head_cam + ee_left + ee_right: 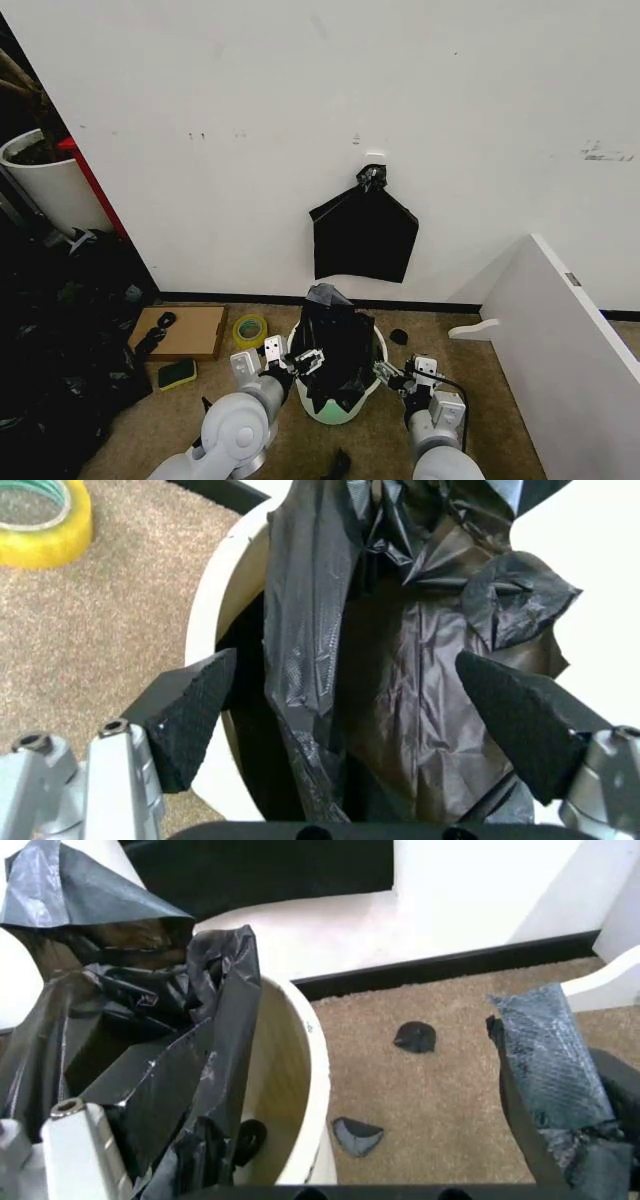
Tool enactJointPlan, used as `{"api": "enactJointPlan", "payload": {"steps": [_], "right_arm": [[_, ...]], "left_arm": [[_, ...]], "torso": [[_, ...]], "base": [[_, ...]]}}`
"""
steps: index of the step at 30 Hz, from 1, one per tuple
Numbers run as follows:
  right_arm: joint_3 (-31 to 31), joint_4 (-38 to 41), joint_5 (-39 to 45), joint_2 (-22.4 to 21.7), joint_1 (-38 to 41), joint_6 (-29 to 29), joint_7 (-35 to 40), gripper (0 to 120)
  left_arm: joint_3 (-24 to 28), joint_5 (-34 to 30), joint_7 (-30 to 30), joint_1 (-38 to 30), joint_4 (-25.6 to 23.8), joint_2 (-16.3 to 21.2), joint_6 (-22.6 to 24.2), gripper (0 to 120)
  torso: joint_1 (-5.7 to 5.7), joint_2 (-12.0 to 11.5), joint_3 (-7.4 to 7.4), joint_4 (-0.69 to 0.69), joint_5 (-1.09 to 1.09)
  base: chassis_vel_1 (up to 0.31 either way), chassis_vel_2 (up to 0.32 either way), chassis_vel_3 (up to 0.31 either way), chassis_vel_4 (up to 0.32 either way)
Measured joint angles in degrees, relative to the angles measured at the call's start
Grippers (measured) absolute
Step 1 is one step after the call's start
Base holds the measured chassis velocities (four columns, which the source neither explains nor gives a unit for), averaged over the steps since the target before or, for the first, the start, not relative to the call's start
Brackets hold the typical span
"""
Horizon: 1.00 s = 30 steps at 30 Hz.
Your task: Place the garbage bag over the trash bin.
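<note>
The trash bin (338, 405) is a round white bucket on the carpet near the wall, between my two arms. The garbage bag (335, 340), black and crinkled, stands bunched up out of the bin's mouth. My left gripper (293, 360) is at the bin's left side. In the left wrist view it (350, 686) is open, its black pads (190, 712) wide apart with the bag (400, 667) and the rim (215, 607) between them. My right gripper (393, 374) is at the bin's right side, open (300, 1057) across the rim (312, 1080) and the bag's edge (215, 1027).
A flat black bag (363, 236) hangs on the wall above the bin. Left of the bin lie a yellow tape roll (249, 330), a cardboard box (186, 331) and a green sponge (177, 373). A white panel (565, 330) stands at the right. Black scraps (414, 1036) lie on the carpet.
</note>
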Motion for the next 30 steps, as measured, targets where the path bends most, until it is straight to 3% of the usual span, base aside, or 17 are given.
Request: {"api": "enactJointPlan", "payload": {"steps": [7, 18, 22, 30], "right_arm": [[0.5, 0.3, 0.1, -0.2, -0.7, 0.0, 0.4, 100], [0.6, 0.2, 2.2, -0.4, 0.1, -0.1, 1.9, 100], [0.8, 0.2, 2.9, -0.4, 0.3, -0.2, 2.6, 100], [0.9, 0.2, 3.0, -0.3, -0.1, -0.3, 3.1, 100]], "left_arm": [[0.0, -2.1, -1.1, -1.1, 1.7, -1.3, -0.1, 80], [0.9, -7.5, -5.0, -5.2, 5.0, -3.4, 0.7, 36], [0.9, -8.6, -6.5, -5.9, 5.7, -4.2, 0.9, 26], [0.5, -10.0, -8.2, -6.0, 7.2, -4.6, 1.0, 46]], "torso": [[0.00, 0.0, 0.00, 0.00, 0.00], [0.00, 0.0, 0.00, 0.00, -0.01], [0.00, 0.0, 0.00, 0.00, -0.01], [-0.01, 0.0, 0.00, 0.00, 0.00]], "base": [[0.000, 0.000, 0.000, 0.000], [0.000, 0.000, 0.000, 0.000], [0.000, 0.000, 0.000, 0.000], [0.000, 0.000, 0.000, 0.000]]}}
